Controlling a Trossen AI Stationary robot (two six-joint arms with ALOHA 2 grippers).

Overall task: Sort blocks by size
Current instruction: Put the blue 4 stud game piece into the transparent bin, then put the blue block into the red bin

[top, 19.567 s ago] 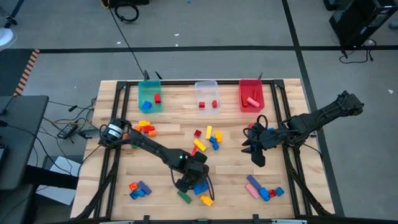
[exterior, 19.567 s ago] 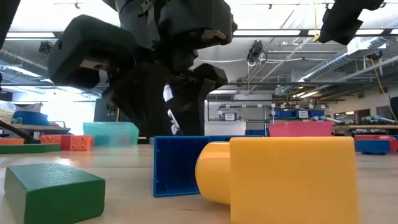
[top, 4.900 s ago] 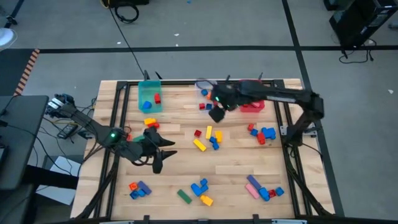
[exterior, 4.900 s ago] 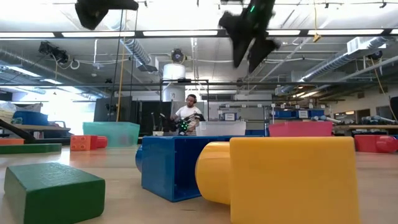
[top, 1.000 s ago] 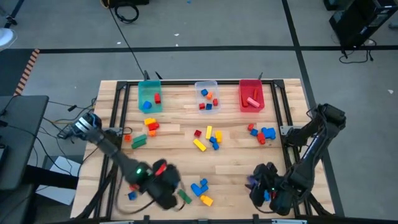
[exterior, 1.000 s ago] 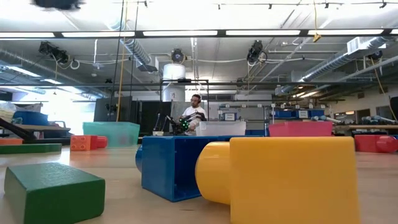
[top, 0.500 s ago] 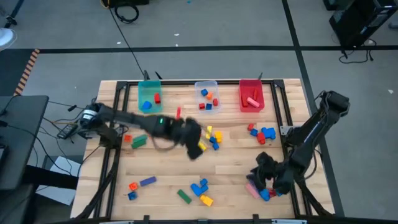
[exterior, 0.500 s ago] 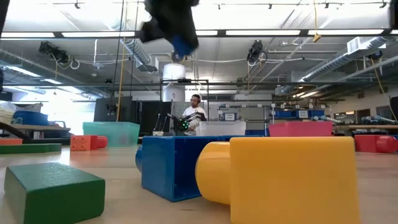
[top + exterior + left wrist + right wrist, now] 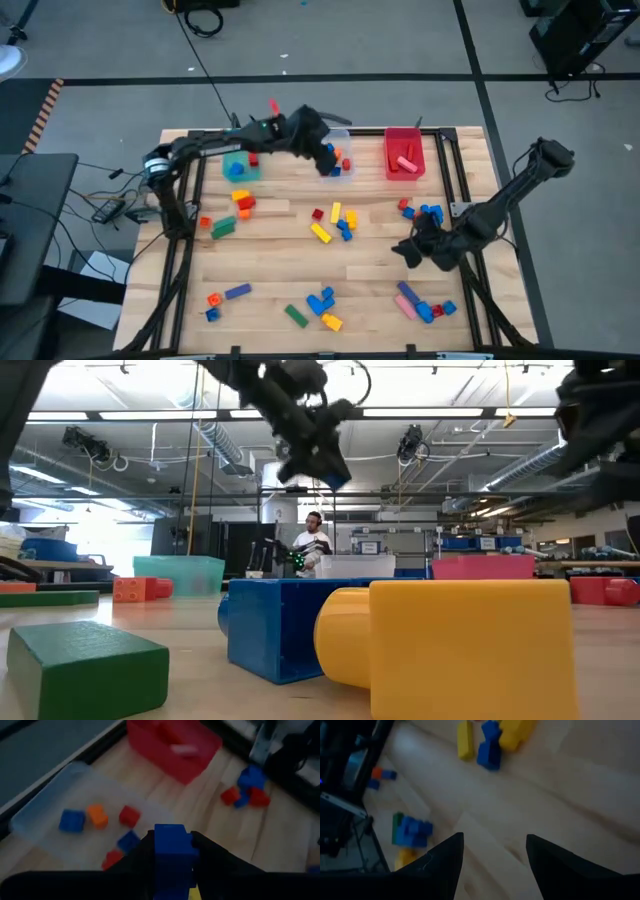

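Now left tool [image 9: 172, 857] pinches small blue plastic brick [image 9: 172, 845], hangs over clear plastic bin [image 9: 318, 140] at far edge of wooden tabletop [image 9: 380, 270]. Step: drop-off. Next move likely needs fingers to spread so brick falls inside. Right tool [image 9: 492, 865] spread wide, empty, low over tabletop near right side.

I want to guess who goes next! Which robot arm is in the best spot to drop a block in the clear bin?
The left one, probably. The left gripper is shut on a blue block right above the clear bin. The right gripper is open and empty, far off over the table's right side.
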